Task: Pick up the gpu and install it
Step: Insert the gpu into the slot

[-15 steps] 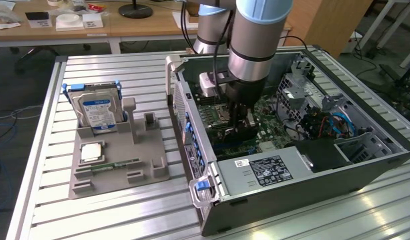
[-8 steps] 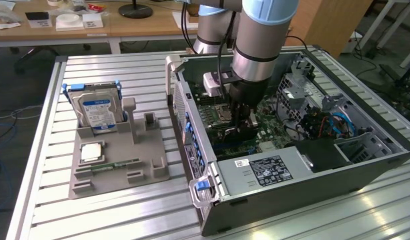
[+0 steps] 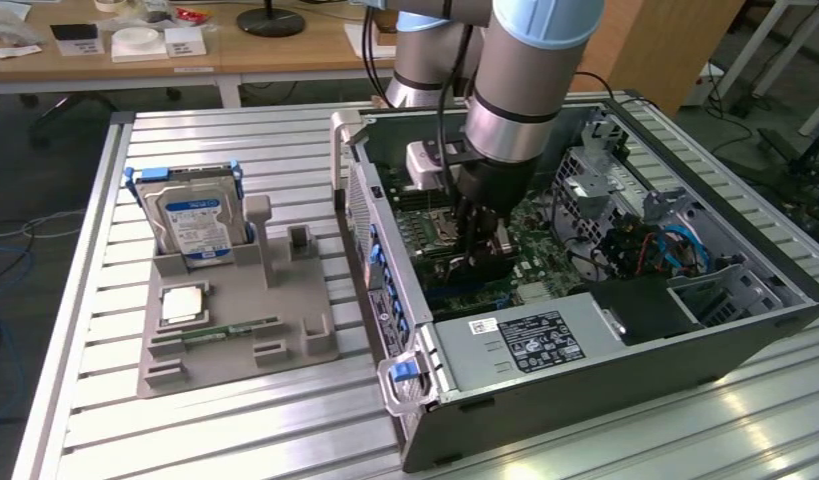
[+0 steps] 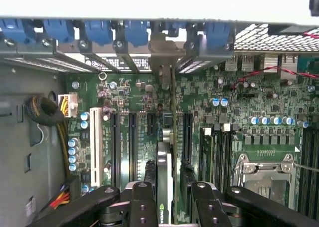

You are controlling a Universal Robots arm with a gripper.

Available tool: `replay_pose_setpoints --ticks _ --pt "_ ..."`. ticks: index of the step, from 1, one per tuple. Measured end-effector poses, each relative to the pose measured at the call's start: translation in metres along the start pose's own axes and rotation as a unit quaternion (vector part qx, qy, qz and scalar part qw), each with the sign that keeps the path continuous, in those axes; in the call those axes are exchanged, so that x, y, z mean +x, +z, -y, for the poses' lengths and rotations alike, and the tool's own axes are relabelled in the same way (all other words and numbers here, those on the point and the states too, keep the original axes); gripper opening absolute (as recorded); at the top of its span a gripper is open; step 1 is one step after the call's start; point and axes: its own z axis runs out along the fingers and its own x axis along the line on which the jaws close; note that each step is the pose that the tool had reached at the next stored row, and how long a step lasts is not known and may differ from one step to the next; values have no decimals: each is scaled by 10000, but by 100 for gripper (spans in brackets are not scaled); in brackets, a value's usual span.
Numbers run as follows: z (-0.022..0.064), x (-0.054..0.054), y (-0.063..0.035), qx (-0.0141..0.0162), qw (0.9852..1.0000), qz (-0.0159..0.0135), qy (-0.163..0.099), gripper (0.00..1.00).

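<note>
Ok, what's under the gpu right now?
The gripper holds the gpu edge-on above the green motherboard, among its black slots. The card itself covers whatever lies directly beneath it, so contact with a slot cannot be seen.

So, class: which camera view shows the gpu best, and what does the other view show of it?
The wrist view: the gpu stands edge-on between the gripper fingers, above the motherboard slots. In the exterior view the gripper is low inside the computer case, the card barely discernible.
</note>
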Motion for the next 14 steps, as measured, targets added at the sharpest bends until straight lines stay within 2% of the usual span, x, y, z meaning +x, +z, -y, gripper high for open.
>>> replay_pose_setpoints --ticks 5,14 --pt "46 0 1 -82 10000 -1 2 33" --pt "83 -1 1 -88 10000 0 2 33"
